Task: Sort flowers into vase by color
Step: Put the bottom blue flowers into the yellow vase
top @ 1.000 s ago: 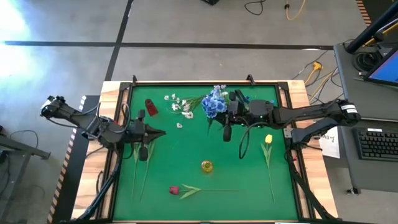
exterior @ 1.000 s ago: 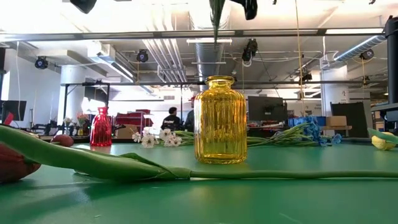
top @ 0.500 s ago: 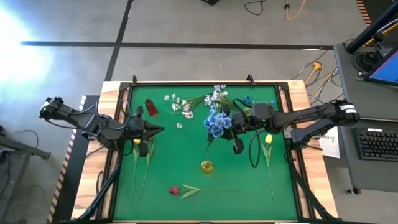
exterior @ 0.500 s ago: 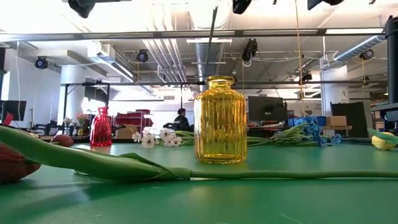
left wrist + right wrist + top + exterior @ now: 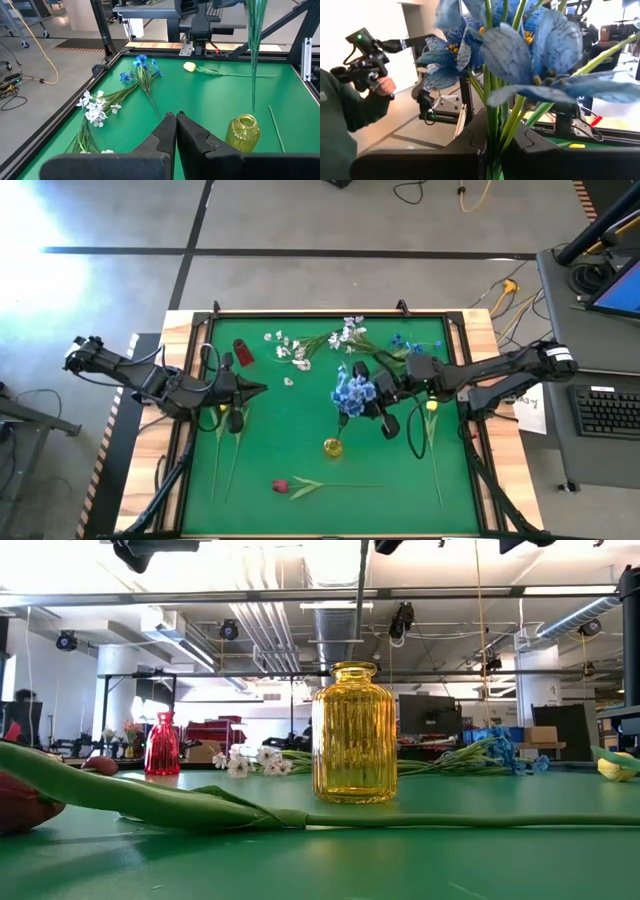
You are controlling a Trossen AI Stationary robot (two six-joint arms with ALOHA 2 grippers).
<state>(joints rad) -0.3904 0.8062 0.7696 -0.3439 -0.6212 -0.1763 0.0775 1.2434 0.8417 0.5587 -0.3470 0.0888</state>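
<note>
The right tool (image 5: 372, 397) was clamped on the blue clustered artificial flower (image 5: 352, 390), its green stem hanging just above the ribbed yellow glass vase (image 5: 332, 447) near the worktop's middle. The narrow mouth could catch the swaying stem, missing or tipping the vase. The left tool (image 5: 258, 390) waited closed near the left edge.

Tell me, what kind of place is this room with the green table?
Probably a robotics lab or workshop. Exposed ceiling pipes run overhead, computer monitors stand behind the green table, and a person nearby holds a camera rig.
</note>
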